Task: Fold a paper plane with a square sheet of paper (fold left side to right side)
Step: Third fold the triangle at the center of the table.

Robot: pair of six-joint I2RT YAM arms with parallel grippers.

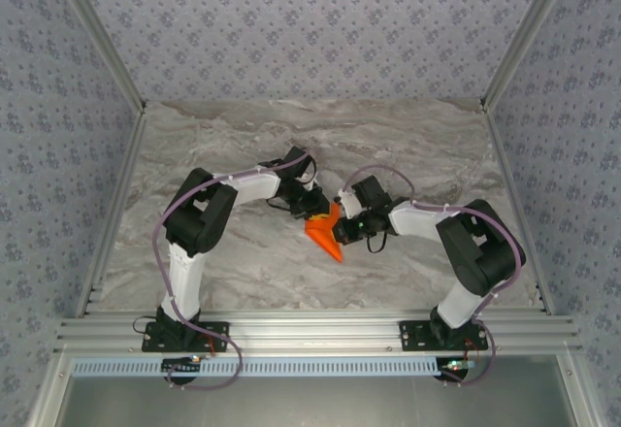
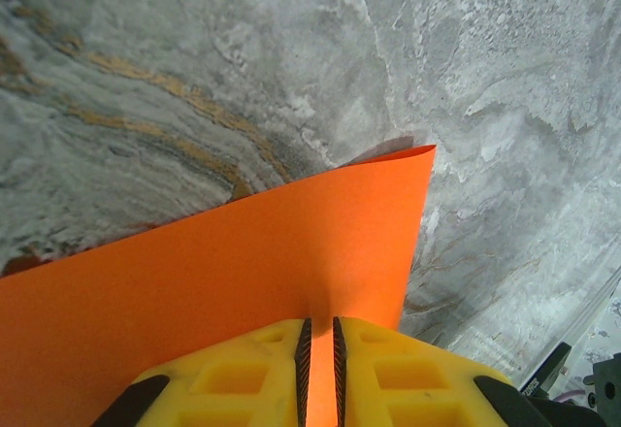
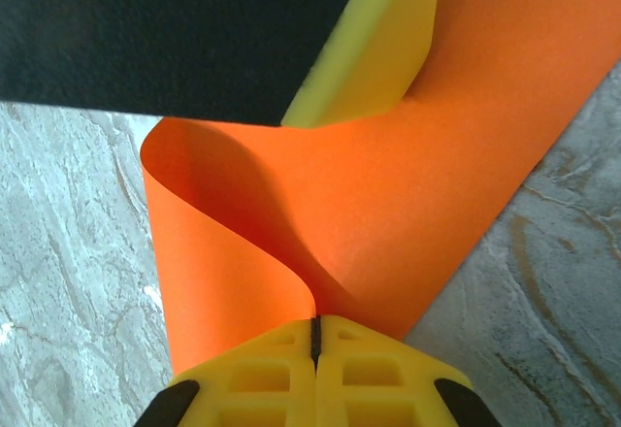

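Because the fold needs one side carried over the other, the single square sheet of paper [image 1: 325,233] lies partly curled up on the tabletop [image 1: 223,136] near its middle, a little toward the near edge. The left hand [image 2: 318,328] presses on a flat part, orange showing in the slit between its fingers. The right hand [image 3: 315,325] is pressed together on a curled part (the sheet bows in a soft loop, uncreased). By count: one sheet, two hands, only the right gripping it, probably for alignment.
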